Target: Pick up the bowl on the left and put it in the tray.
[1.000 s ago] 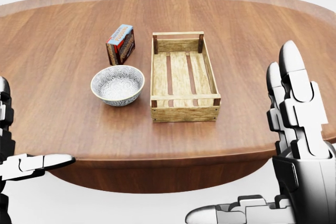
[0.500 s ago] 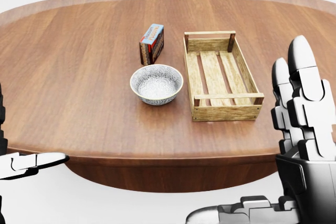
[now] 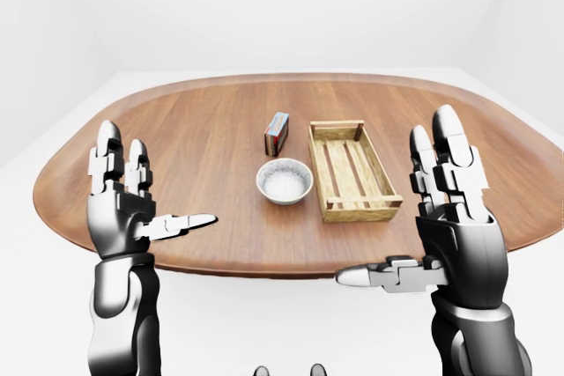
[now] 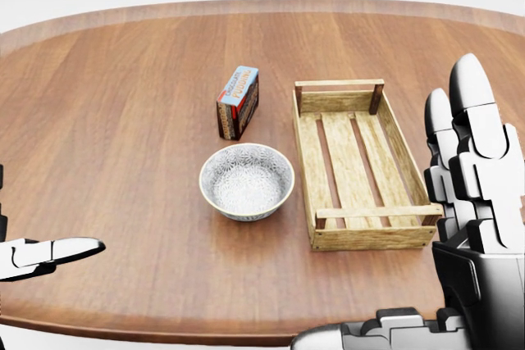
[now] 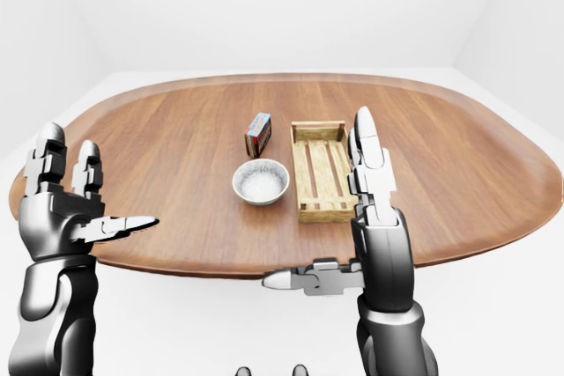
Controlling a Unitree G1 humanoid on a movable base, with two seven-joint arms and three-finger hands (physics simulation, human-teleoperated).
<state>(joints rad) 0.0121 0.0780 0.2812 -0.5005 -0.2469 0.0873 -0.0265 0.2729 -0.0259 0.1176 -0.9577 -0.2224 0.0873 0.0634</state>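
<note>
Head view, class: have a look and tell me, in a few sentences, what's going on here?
A humanoid robot faces a wooden table with its left hand and right hand raised, open and empty. The patterned bowl sits on the table just left of the wooden tray, untouched. The tray holds nothing. A small box stands above the bowl in the head view. The pick-up has not yet begun.
</note>
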